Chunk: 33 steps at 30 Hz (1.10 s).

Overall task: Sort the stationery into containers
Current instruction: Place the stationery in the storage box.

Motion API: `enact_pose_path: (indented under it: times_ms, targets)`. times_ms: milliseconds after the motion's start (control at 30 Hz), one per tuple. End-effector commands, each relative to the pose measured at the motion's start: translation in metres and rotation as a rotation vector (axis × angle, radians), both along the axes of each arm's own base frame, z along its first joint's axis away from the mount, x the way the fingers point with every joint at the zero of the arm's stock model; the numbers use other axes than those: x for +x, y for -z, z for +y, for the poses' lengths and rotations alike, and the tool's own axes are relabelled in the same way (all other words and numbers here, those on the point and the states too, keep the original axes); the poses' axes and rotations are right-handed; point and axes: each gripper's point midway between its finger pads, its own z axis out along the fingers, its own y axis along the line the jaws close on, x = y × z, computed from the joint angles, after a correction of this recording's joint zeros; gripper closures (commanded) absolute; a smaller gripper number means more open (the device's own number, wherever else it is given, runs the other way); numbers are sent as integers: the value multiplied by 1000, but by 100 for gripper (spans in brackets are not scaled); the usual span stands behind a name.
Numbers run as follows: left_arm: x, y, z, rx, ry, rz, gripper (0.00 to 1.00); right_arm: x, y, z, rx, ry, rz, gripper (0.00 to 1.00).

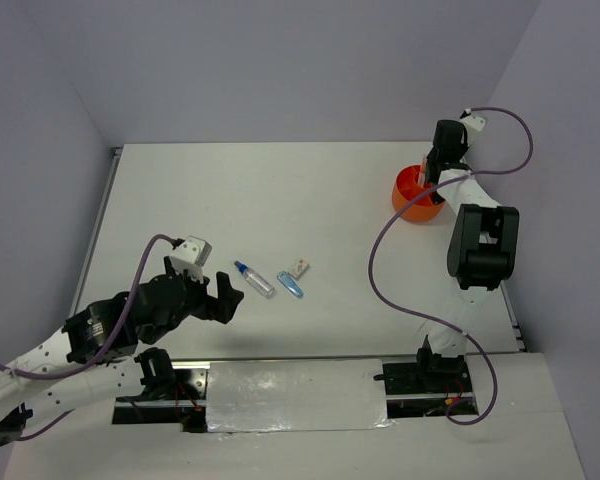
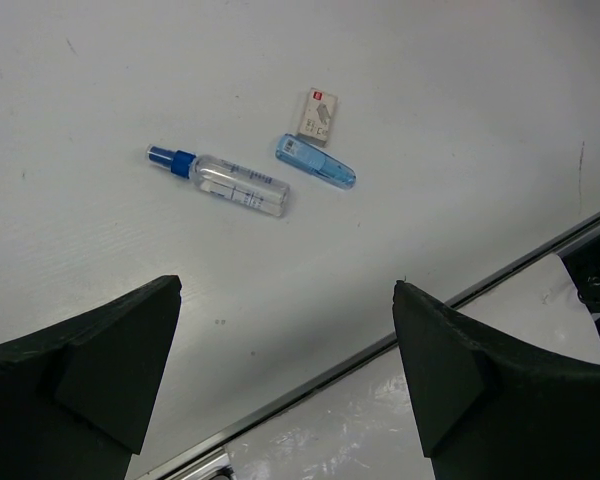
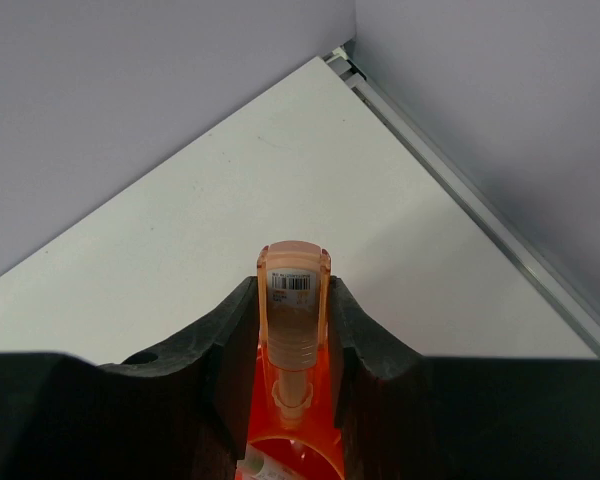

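Barcode sticker, digits unreadable, marks the translucent peach plastic piece (image 3: 293,262) pinched between the narrowly parted fingers of the right gripper (image 3: 294,296) over the round orange plastic tub (image 1: 405,196) by the white table's (image 2: 460,110) right edge. The left gripper (image 2: 285,290) gapes wide and empty near the blue-capped clear tube (image 2: 230,182), blue clip (image 2: 315,163) and red-marked whitish block (image 2: 319,114), all mid-table; pale lilac walls

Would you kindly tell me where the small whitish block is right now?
In the top view, the whitish block lies on the table, front-centre, just beyond the blue clip, with the blue-capped tube to their left.
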Motion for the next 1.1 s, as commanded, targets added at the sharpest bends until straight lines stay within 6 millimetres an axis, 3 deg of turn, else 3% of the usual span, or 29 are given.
enact_pose_path:
  times_ms: [0, 400, 500, 533, 667, 933, 1067]
  targets:
    - [1, -8, -4, -26, 20, -32, 1, 0, -5, -1, 1, -12, -10, 91]
    - [1, -10, -4, -34, 23, -40, 1, -10, 7, 2, 8, -23, 10, 81]
    - [0, -10, -4, -35, 24, -40, 1, -11, 5, 3, 12, -28, 2, 71]
    - [0, -10, -4, -33, 25, -40, 1, -10, 0, 3, 14, -30, -10, 59]
    - [0, -10, -5, -33, 29, -37, 1, -11, -13, 8, 32, -46, -43, 43]
    - [0, -10, -5, -31, 28, -39, 1, -17, -44, 9, 40, -39, -86, 36]
    - [1, -8, -5, -22, 24, -35, 1, -32, -80, 8, 78, 5, -167, 26]
